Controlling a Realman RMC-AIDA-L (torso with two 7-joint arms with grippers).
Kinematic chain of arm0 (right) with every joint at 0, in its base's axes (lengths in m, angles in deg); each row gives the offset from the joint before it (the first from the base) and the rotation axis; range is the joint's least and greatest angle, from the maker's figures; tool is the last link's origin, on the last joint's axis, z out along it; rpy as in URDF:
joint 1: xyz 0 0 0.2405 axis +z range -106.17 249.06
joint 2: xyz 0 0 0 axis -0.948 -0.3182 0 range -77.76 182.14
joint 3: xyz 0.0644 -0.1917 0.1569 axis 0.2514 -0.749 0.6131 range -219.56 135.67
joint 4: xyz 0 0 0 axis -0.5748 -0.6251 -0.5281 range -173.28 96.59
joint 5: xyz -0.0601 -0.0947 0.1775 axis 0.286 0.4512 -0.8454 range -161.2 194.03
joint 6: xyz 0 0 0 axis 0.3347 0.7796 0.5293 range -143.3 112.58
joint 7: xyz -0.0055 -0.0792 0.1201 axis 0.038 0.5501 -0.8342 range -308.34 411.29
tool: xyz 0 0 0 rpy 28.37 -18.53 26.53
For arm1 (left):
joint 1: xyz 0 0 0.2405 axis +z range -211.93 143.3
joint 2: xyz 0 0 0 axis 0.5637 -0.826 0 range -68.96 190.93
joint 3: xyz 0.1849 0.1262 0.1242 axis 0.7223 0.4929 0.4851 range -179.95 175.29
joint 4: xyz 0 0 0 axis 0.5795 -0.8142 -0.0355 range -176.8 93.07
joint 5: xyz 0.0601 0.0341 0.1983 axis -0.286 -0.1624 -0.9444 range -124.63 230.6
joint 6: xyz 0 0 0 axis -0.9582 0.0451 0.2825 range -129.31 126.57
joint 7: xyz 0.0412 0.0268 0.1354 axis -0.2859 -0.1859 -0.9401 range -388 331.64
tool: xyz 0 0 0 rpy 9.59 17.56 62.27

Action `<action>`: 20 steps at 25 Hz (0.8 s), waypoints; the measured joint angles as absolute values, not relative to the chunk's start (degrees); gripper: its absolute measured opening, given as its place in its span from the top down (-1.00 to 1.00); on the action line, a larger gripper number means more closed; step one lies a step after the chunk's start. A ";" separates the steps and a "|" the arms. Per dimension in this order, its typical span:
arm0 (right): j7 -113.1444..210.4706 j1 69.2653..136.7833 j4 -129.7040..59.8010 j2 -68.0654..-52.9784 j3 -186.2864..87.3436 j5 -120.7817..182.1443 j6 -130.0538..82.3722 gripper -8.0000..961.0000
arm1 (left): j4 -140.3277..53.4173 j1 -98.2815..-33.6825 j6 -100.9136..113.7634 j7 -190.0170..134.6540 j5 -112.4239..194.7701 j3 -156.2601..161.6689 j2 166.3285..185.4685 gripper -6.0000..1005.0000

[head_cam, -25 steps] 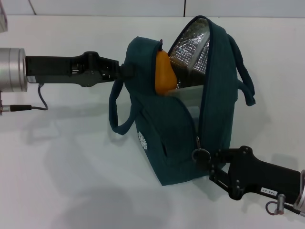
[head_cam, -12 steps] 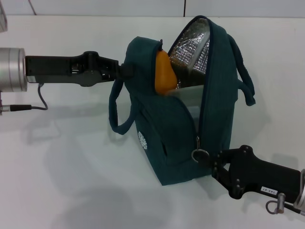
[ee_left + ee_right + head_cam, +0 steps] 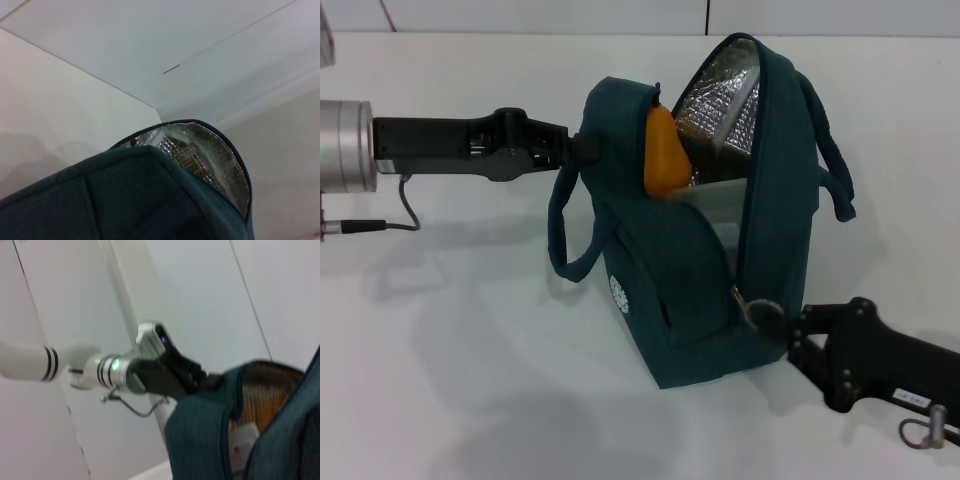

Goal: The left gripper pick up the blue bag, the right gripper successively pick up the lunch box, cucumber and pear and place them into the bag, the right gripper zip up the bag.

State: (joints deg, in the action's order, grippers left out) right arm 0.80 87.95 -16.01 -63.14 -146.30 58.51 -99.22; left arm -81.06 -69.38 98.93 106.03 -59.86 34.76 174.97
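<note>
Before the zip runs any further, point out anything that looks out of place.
The pear pokes up through the open mouth of the blue bag, right on the zip line. The right gripper is at the zipper pull low on the side; the left gripper grips the bag's upper edge.

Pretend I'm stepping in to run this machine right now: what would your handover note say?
Left end effector: shut on the blue bag, holding its upper edge so that it stands on the table.
Right end effector: at the ring zipper pull, low on the bag's near side; grip not visible.
Pear: in the bag, poking out of the open top against the foil lining.
Lunch box and cucumber: not on the table; cannot be made out inside.
Done: loading appears complete.
Left: zip the bag shut.
</note>
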 joint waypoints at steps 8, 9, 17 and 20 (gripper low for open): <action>1.40 87.78 -16.65 -63.12 -143.01 58.03 -104.29 0.97 | -81.10 -68.99 98.91 105.27 -59.20 34.76 174.97 0.86; 1.44 87.98 -16.54 -63.13 -143.00 57.85 -104.34 0.97 | -81.06 -68.93 98.93 104.87 -59.04 34.76 174.97 0.86; 1.93 90.10 -15.96 -63.50 -143.20 57.70 -105.31 0.96 | -81.39 -68.38 99.04 99.70 -58.76 34.91 175.41 0.86; 2.36 90.23 -15.48 -63.55 -143.36 57.67 -105.32 0.96 | -81.33 -67.54 98.80 97.06 -57.51 34.75 175.55 0.86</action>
